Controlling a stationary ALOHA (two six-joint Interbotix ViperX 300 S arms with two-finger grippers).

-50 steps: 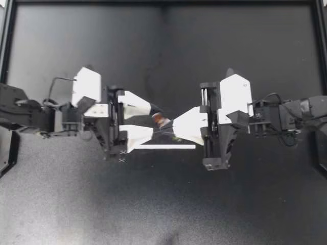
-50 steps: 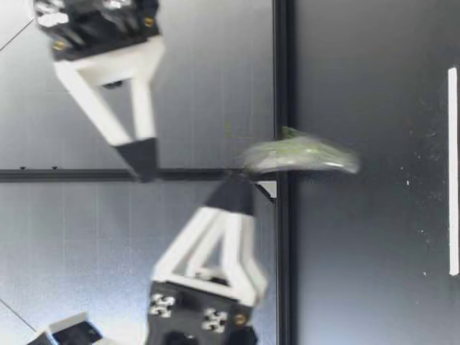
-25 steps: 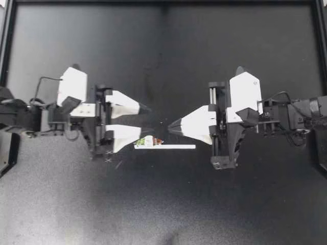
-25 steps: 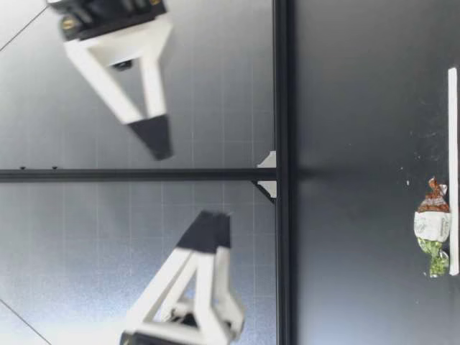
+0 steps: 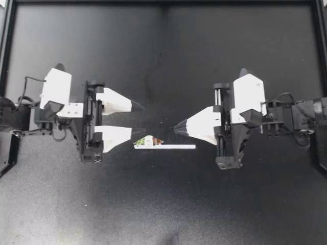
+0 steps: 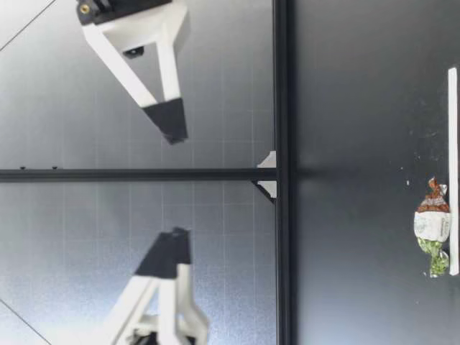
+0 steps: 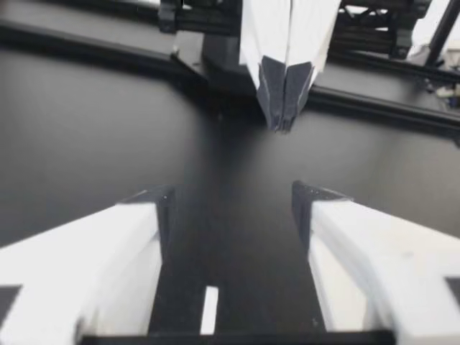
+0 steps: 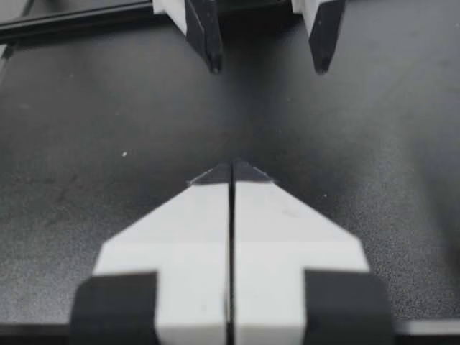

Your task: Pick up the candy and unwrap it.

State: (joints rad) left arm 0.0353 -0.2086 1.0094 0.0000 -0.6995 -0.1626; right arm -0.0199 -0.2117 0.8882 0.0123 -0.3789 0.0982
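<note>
A small wrapped candy point(image 5: 148, 141), its twisted foil green at one end, white in the middle and red-brown at the other, lies flat on the matte black surface point(image 5: 163, 204). It sits against the left end of a thin white strip point(image 5: 168, 147), on the strip's far side. No finger touches it.

The left pincer point(image 5: 139, 121) hangs above the surface with its white, black-tipped fingers spread wide and nothing between them. Its nearer finger ends just left of the candy. The right pincer point(image 5: 176, 127) faces it from the right, its two fingers pressed flat together into a single point and gripping nothing. A clear gap separates the two tips, and the candy lies nearer to the left one.

From table height, the candy point(image 6: 433, 226) rests on the surface beside the strip point(image 6: 453, 172), while both the right pincer point(image 6: 171, 121) and the left pincer point(image 6: 167, 253) are raised well above it, leaving free air over the sweet.

The left wrist view looks between its own parted fingers point(image 7: 129, 237) at black surface and an end of the white strip.

Bare surface stretches far and near of the arms, bounded by a raised black rim point(image 5: 163, 2) along the far edge and both sides.
</note>
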